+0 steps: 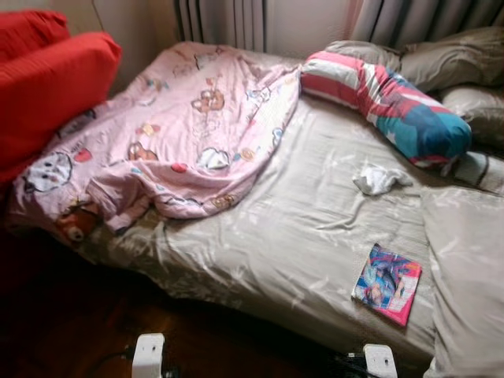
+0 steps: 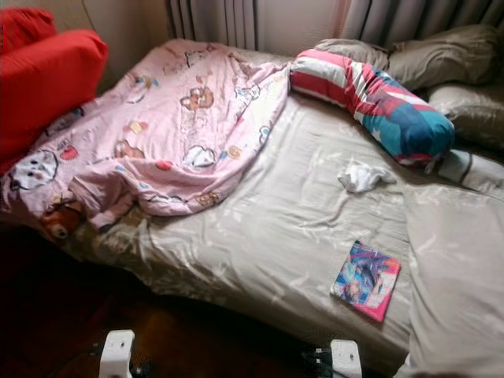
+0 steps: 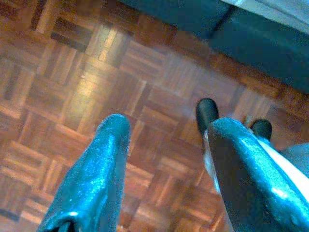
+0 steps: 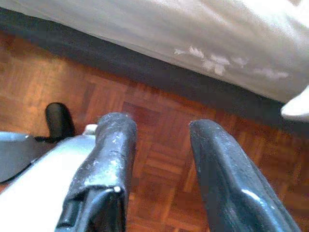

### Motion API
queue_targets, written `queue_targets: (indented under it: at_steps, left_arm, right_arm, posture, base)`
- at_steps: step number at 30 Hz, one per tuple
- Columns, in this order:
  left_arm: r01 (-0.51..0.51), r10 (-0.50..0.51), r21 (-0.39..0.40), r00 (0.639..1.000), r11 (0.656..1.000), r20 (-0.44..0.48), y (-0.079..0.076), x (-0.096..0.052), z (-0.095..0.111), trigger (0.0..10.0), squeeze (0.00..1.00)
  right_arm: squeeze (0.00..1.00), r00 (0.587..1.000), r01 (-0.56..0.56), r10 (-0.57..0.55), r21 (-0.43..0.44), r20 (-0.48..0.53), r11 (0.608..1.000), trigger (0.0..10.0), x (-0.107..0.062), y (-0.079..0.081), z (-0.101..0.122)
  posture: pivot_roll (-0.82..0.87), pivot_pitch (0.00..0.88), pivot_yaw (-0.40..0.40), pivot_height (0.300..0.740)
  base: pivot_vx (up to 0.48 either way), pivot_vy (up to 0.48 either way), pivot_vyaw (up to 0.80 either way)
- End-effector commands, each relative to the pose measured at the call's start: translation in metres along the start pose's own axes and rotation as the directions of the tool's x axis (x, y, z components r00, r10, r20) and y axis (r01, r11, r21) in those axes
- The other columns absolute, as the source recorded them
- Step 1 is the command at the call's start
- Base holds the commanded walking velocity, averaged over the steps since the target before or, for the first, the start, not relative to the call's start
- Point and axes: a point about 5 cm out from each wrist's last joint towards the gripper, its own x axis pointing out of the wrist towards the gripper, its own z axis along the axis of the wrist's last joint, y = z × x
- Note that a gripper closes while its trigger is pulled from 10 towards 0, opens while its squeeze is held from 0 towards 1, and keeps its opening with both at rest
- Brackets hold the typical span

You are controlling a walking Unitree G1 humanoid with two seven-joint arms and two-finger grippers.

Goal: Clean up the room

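Both tools apart-fingered over glossy parquet, beside rumpled beige sheet.

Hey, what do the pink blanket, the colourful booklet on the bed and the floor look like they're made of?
Pink blanket: soft woven fabric, probably cotton, matte; it crumples in loose folds and carries a cartoon print.
Booklet: paper with a glossy printed cover, judging by its flat, thin shape and bright sheen.
Floor: wood parquet with a polished finish; small blocks form squares and reflect light.
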Motion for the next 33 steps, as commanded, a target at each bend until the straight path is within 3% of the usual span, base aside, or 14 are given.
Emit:
queue_targets:
  at_steps: [1,33]
  left_arm:
    - [-0.015,0.016,0.02,0.999,1.0,-0.034,0.0075,-0.0023,-0.0077,10.0,0.0]
    - [-0.008,0.009,0.029,0.999,1.0,-0.032,0.0072,-0.0018,-0.0057,10.0,0.0]
  right_arm:
    - [0.0,1.0,-0.009,0.009,0.007,-0.023,1.0,10.0,-0.0009,0.0044,-0.0067]
    - [0.0,0.999,-0.012,0.013,0.004,-0.032,1.0,10.0,-0.003,0.0055,-0.0157]
  posture:
    - [-0.1,0.137,0.036,0.74]
    - [-0.09,0.167,0.039,0.74]
  base:
    - [0.0,0.48,0.0]
    - [0.0,0.48,0.0]
